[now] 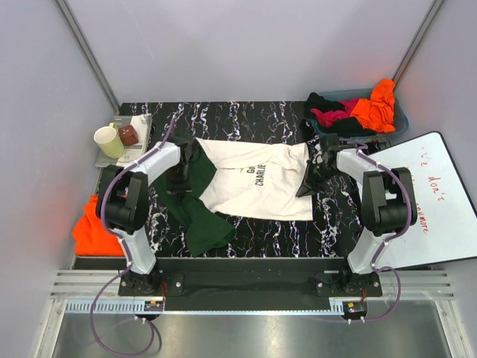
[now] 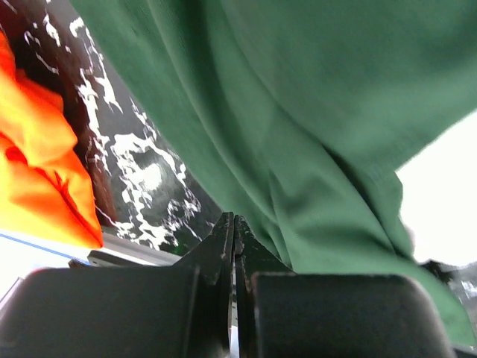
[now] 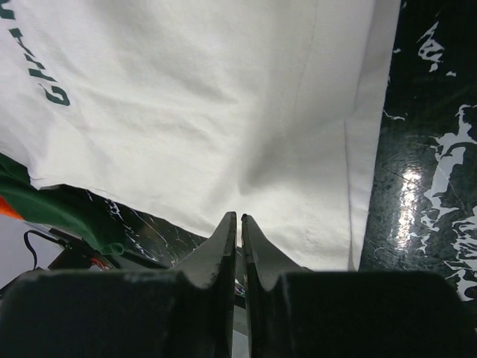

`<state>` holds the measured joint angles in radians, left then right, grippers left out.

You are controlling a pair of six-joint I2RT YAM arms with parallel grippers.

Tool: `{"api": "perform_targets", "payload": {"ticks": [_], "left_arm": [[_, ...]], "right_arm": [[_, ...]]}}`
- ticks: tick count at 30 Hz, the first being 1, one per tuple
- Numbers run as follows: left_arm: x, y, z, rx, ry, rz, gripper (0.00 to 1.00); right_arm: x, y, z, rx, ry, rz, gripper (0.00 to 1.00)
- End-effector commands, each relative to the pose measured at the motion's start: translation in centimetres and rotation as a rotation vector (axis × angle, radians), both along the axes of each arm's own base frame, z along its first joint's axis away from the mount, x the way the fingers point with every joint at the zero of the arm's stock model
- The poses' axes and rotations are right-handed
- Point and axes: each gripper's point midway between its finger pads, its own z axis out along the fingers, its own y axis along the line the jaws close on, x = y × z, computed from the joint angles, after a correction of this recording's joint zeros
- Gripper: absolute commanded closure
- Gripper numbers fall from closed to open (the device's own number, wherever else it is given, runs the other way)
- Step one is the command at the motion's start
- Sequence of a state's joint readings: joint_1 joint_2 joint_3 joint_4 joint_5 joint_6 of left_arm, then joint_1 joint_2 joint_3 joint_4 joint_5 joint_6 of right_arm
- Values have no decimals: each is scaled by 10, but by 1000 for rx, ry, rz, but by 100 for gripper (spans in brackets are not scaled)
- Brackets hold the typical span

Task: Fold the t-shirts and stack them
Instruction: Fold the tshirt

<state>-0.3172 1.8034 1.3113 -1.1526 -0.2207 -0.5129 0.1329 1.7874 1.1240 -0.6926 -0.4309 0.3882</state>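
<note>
A black marble-patterned table [image 1: 246, 119] is enclosed by pale grey walls [image 1: 223, 45]. The left gripper [image 2: 234, 224] is found shut and empty over the green sleeve [image 2: 313, 112], and the right gripper [image 3: 239, 220] shut and empty over the white hem [image 3: 298, 239], of the cream t-shirt [image 1: 253, 186] spread at frame centre. Further t-shirts [image 1: 358, 112] are heaped in a bin [image 1: 400, 123] at upper right. An orange t-shirt [image 1: 93, 231] is noted at lower left.

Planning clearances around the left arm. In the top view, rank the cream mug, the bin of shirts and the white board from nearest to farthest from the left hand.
From the left hand, at the cream t-shirt's green sleeve:
1. cream mug, at the table's far-left corner, on the hand's own side.
2. bin of shirts, at the far-right corner.
3. white board, at the right edge, beyond the right arm.
</note>
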Motion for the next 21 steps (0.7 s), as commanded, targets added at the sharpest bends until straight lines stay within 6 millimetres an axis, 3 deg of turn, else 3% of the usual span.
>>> {"api": "perform_targets", "payload": {"ticks": [1,12,21], "left_arm": [[16,10,-14,-18,14,-9,100],[16,38,-43,-19,162,19,100],[10,60,-44,0,206,22,100]], "right_arm": [[16,-1,17,-21,-67,22,87],[36,-9,13,-91,-71,44,87],[49,-33,-8,-260,-15,77,86]]}}
